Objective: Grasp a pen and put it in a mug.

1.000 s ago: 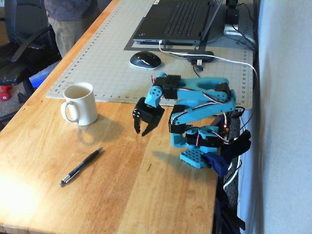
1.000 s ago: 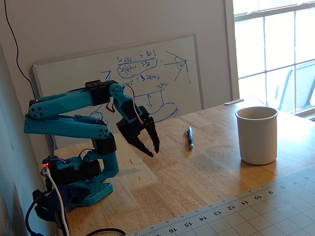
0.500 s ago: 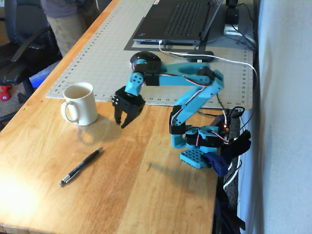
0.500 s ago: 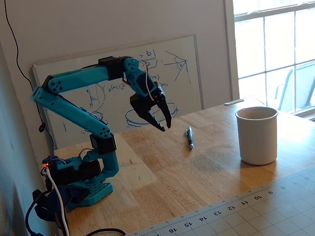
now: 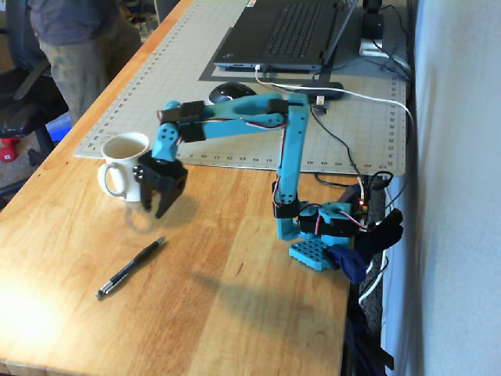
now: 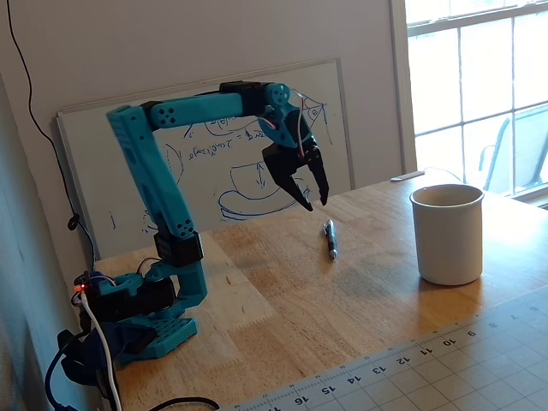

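The slim black pen [image 5: 131,267] lies flat on the wooden table, in front of the mug in a fixed view; it also shows in the other fixed view [image 6: 330,239]. The cream-white mug [image 5: 125,164] stands upright near the table's left edge, and is also seen from the side [image 6: 447,234]. My gripper [image 5: 153,210] hangs above the table between mug and pen, pointing down, jaws a little apart and empty. In the side view the gripper [image 6: 315,202] hovers above the table close to the pen's near end.
A grey cutting mat [image 5: 196,78] carries a laptop [image 5: 290,31] and a black mouse [image 5: 232,92]. The arm's base [image 5: 313,235] sits at the table's right edge with cables. A whiteboard [image 6: 214,163] leans behind. A person [image 5: 78,47] stands at the upper left.
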Action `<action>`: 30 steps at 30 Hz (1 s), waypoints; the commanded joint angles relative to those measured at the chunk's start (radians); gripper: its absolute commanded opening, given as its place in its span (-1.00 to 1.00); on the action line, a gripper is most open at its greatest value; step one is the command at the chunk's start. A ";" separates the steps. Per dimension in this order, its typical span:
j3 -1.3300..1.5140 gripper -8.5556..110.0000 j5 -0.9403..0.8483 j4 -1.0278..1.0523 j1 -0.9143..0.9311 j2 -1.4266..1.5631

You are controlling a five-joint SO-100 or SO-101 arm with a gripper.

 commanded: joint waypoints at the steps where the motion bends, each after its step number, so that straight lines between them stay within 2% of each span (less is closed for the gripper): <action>1: -0.201 -0.64 0.011 -0.020 -0.026 -0.103; 7: -0.350 -0.53 0.037 -0.014 -0.055 -0.295; 23: -0.463 -0.50 0.566 -0.011 -0.149 -0.459; 30: -0.463 -0.51 0.603 -0.017 -0.152 -0.512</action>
